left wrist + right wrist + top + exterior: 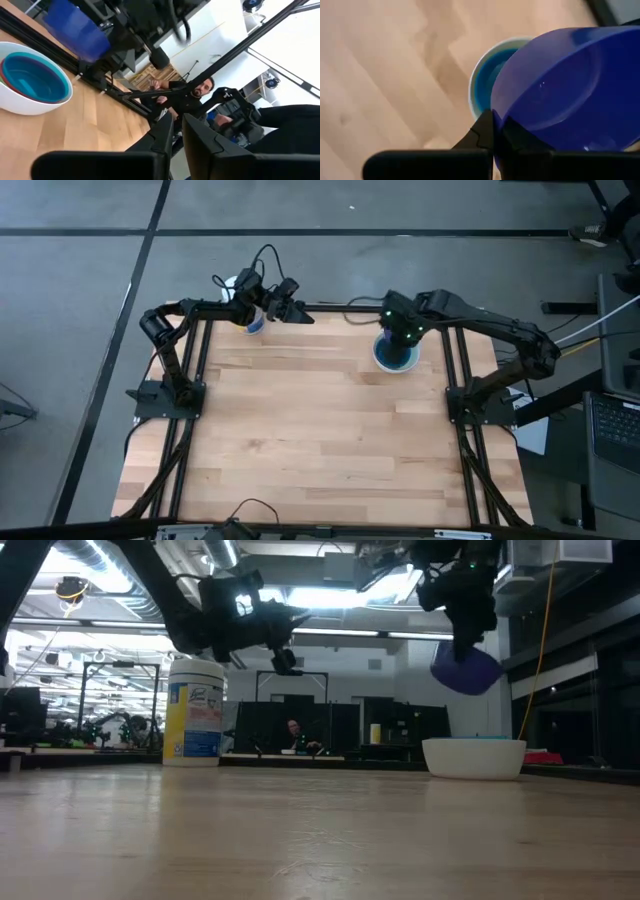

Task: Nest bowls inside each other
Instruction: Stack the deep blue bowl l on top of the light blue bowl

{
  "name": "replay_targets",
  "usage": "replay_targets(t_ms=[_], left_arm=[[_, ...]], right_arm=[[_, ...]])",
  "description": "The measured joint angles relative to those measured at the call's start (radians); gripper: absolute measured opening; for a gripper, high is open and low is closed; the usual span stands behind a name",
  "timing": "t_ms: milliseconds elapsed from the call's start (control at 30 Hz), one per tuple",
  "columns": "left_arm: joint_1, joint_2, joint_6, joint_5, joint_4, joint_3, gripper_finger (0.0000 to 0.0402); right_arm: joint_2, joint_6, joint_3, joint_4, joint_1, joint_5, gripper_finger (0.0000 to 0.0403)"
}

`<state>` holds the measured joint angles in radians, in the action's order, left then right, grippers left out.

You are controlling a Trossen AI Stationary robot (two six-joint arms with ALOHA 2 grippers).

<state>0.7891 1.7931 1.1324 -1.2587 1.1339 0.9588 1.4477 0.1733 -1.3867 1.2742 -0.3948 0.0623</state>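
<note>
A dark blue bowl (pixel 466 670) hangs in the air at the table's far right, with my right gripper (pixel 495 122) shut on it. Right under it a white bowl (pixel 475 758) stands on its base on the table, with other bowls nested in it; the innermost is light blue (pixel 35 81). My left gripper (pixel 176 131) is raised at the far left, pointing level toward the right arm, its fingers close together with nothing between them. It is beside the white labelled container (pixel 195 710). My right gripper pinches the dark blue bowl's rim (pixel 496 107), one finger on the outer wall and the other inside the bowl. The fingers come from above, pointing down. The bowl hangs tilted below them, lifted clear of the nested bowls (pixel 395 358).
The white container with the blue and yellow label (pixel 250 320) stands at the far left edge under the left arm. The wooden tabletop (pixel 320 440) stretches bare from the middle to the near edge. A person (pixel 200 90) sits beyond the table's far side.
</note>
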Motion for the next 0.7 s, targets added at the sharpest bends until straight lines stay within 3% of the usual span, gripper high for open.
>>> replay_targets(t_ms=[300,700], left_arm=[[-0.005,0.000,-0.029,-0.005,-0.001,0.000,0.0029],[-0.008,0.000,-0.065,-0.008,0.014,0.000,0.0028]], right_arm=[[0.205,-0.027,-0.044,0.096,0.086,-0.018,0.0001],[0.231,-0.045,-0.045,0.080,0.043,0.040,0.0001]])
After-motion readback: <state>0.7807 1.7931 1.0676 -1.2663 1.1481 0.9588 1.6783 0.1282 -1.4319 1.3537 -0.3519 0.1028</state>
